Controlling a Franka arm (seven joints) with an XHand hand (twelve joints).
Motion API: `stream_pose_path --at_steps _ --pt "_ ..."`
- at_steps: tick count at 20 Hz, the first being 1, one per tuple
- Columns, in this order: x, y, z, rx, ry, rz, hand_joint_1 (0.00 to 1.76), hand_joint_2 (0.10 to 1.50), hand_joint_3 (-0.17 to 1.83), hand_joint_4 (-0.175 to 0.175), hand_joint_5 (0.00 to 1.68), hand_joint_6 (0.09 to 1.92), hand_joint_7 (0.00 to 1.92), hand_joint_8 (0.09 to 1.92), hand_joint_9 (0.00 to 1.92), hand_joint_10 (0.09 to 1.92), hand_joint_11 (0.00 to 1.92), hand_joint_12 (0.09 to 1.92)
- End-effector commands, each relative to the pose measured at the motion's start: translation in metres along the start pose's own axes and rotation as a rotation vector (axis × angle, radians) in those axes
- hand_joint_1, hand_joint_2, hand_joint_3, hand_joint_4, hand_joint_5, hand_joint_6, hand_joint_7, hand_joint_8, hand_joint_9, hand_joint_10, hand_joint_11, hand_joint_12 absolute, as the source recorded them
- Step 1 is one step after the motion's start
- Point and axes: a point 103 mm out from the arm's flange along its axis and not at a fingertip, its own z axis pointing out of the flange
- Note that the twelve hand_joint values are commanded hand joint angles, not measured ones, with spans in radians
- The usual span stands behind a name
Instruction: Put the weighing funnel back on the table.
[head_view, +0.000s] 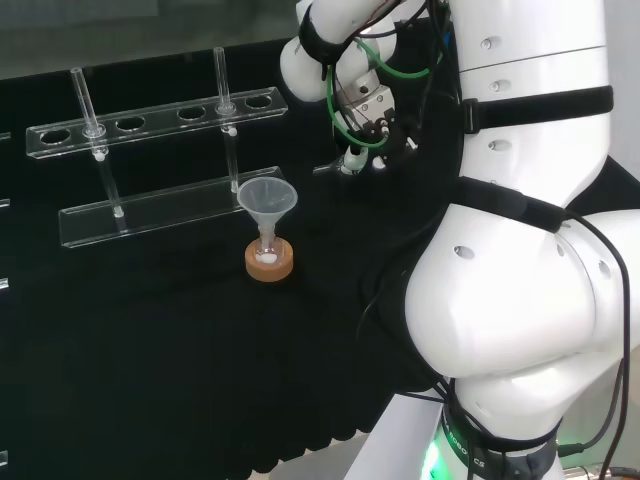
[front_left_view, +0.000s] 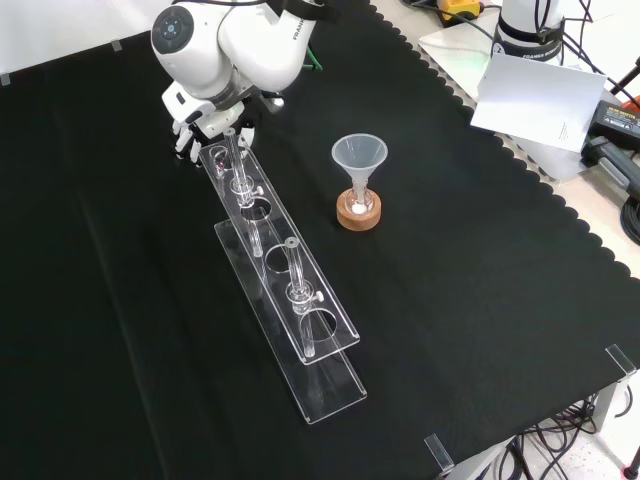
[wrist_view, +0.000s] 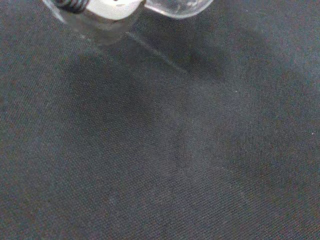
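My hand hangs low over the black cloth, to the right of the tube rack in the head view. In the front view the hand sits at the rack's far end, its fingers curled. A small clear piece, the weighing funnel, pokes out of the fingers just above the cloth, stem to the left. The wrist view has a blurred white finger and a rounded clear part of the weighing funnel beside it, with the cloth very close below. Whether the piece touches the cloth, I cannot tell.
A clear rack holding two test tubes runs across the cloth from the hand. The big funnel stands in its small flask on a cork ring. The arm's white links take up the head view's right side.
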Motion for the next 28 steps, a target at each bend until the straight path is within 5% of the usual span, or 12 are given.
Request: stream_pose_path --at_steps 1,8,12,28 --pt "0.0 -0.003 -0.001 0.012 -0.001 0.002 0.91 0.87 0.14 0.009 0.67 0.69 0.42 0.68 0.81 0.39 0.65 1.14" --pt "-0.004 -0.008 -0.004 0.024 0.029 -0.021 0.84 0.73 0.29 -0.021 0.32 0.34 0.22 0.67 0.58 0.51 0.45 1.26" --pt "-0.009 -0.016 -0.012 -0.004 0.05 -0.008 0.78 0.68 0.32 -0.02 0.3 0.21 0.16 0.67 0.49 0.59 0.37 1.3" --pt "-0.011 -0.1 -0.054 -0.073 0.159 0.039 0.74 0.68 0.34 -0.017 0.34 0.16 0.22 0.67 0.49 0.61 0.34 1.31"
